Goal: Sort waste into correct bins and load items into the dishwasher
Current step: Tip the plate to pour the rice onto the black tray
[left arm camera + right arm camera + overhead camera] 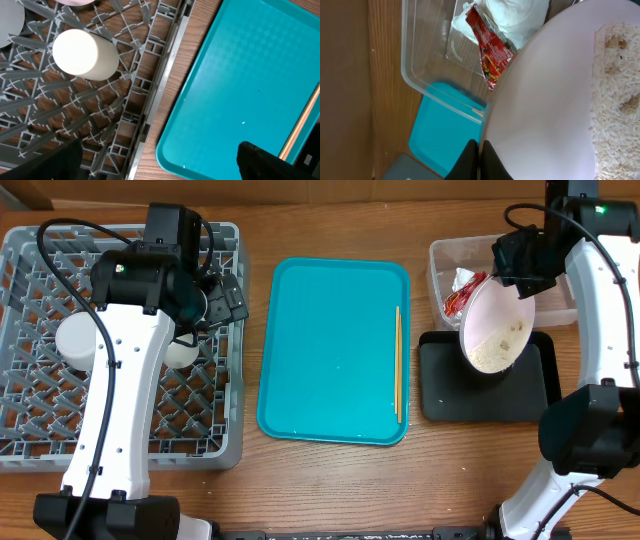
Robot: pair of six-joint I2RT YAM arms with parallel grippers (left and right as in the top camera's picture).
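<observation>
Rack (30, 430) on our left carries a cup (75, 340), and our left fingers (265, 162) hang wide and empty over its edge. Along the right rim of the tray (320, 330) two chopsticks lie lengthwise, far to near, closer to our right arm. Our right fingers (469, 162) pinch the plate (495, 320), tipped with its rice (495, 355) low, directly above the black bin (440, 395).

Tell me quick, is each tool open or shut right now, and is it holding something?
Left tool: open, holding nothing.
Right tool: closed on the rim of the pale plate.
</observation>
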